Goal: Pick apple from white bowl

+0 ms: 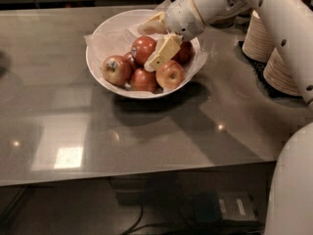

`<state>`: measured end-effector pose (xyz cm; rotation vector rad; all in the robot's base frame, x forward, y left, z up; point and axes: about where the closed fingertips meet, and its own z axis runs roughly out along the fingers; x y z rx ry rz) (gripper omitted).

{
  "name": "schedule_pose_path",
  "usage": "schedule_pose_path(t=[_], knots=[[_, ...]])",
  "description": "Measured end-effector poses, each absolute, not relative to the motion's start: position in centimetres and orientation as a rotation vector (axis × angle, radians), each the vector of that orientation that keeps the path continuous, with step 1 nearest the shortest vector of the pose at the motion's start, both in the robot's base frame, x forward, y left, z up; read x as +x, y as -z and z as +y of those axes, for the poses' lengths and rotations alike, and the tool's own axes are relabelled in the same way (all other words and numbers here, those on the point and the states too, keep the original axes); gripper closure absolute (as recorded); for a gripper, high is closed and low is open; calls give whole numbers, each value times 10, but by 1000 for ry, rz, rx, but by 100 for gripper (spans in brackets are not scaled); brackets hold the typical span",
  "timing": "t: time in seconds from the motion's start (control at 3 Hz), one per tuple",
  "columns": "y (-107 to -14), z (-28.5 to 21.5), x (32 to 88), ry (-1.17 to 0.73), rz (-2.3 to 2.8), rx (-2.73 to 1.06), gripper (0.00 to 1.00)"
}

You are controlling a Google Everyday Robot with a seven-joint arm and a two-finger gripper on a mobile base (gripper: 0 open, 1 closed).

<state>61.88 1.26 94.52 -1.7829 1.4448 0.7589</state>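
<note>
The white bowl (100, 43), lined with crumpled white paper, stands at the back middle of the grey table and holds several apples. The deep-red apple (143, 48) lies on top of the pile, with a small pale sticker on its left side. My gripper (149, 44) reaches in from the right and is open. One yellowish finger (164, 52) sits just right of that apple, and the other (152, 21) is above the bowl's back rim. A duller stickered apple (116, 70) lies at the left and a yellow-orange one (170, 75) at the front right.
Stacks of beige paper bowls (274, 53) stand on a dark mat at the right, behind my white arm (274, 18). The grey table (146, 136) runs to a front edge low in the view, with cables and a power strip (230, 207) underneath.
</note>
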Motion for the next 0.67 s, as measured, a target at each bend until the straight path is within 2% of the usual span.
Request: schedule_pose_path(t=[0.67], knots=[[-930, 29, 628, -771, 1483, -1848, 17]])
